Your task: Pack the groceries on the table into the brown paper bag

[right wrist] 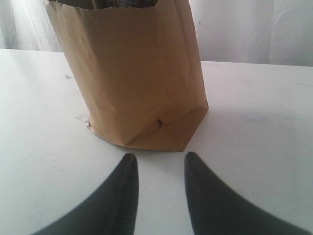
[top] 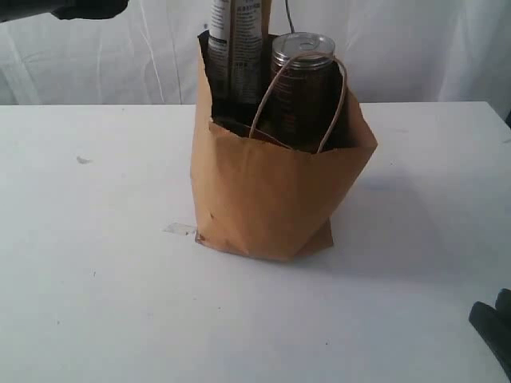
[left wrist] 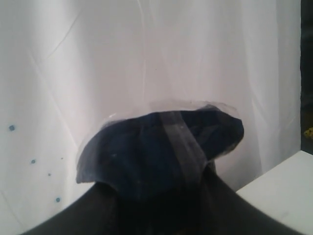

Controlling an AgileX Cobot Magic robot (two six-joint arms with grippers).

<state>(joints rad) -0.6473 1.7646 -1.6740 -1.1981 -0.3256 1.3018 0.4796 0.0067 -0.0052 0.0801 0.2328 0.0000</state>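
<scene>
The brown paper bag (top: 271, 191) stands upright mid-table, its cord handle looping over the front. Inside it stand a silver-topped tin (top: 303, 80) and a tall white-labelled pack (top: 238, 44) that sticks out above the rim. My left gripper (left wrist: 156, 198) is shut on the dark-blue pasta packet (left wrist: 156, 142), held up in front of the white curtain; in the exterior view only a dark part of that arm (top: 88, 8) shows, at the top left edge. My right gripper (right wrist: 160, 156) is open and empty, held well above the table (right wrist: 254, 147), away from the bag to its front right.
A white curtain (top: 431, 48) hangs behind the table. A small scrap of tape (top: 180, 230) lies by the bag's left foot and a small mark (top: 83, 159) sits farther left. The right gripper's dark fingers (top: 493, 327) show at the exterior view's bottom right corner.
</scene>
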